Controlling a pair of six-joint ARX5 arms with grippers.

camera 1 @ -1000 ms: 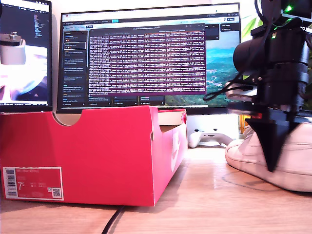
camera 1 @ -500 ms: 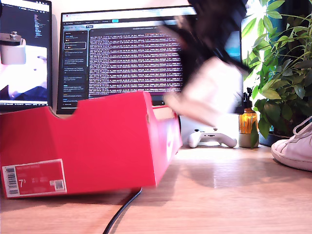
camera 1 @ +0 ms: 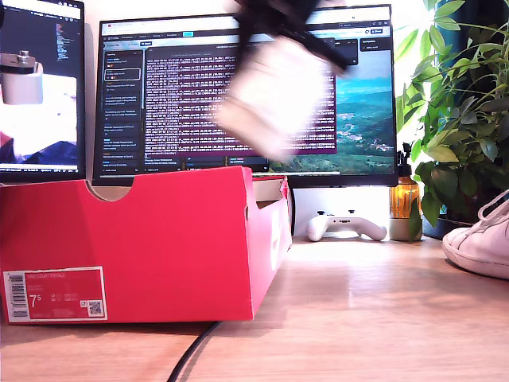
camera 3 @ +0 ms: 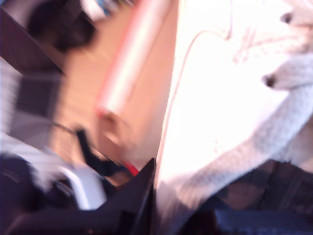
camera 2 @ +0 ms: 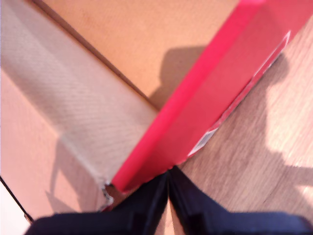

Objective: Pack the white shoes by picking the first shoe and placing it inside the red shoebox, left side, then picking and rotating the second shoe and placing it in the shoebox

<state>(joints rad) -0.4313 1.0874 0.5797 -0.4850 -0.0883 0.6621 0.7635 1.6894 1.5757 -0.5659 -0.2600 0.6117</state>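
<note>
The second claw (camera 3: 151, 196) pinches a white shoe (camera 1: 274, 95) by its collar, and in the exterior view that shoe hangs blurred in the air, above the far rim of the red shoebox (camera 1: 143, 247) and in front of a monitor (camera 1: 238, 87). The first claw (camera 2: 168, 186) is pressed together, its tips at the box's red wall where it meets the worktop (camera 1: 358, 318). By the look of it, the first shoe is being carried in; next it must come down inside the brown interior. The other white shoe (camera 1: 481, 243) waits at the worktop's edge on the exterior view's right. The box mouth is open, though the first claw stands close beside its wall.
</note>
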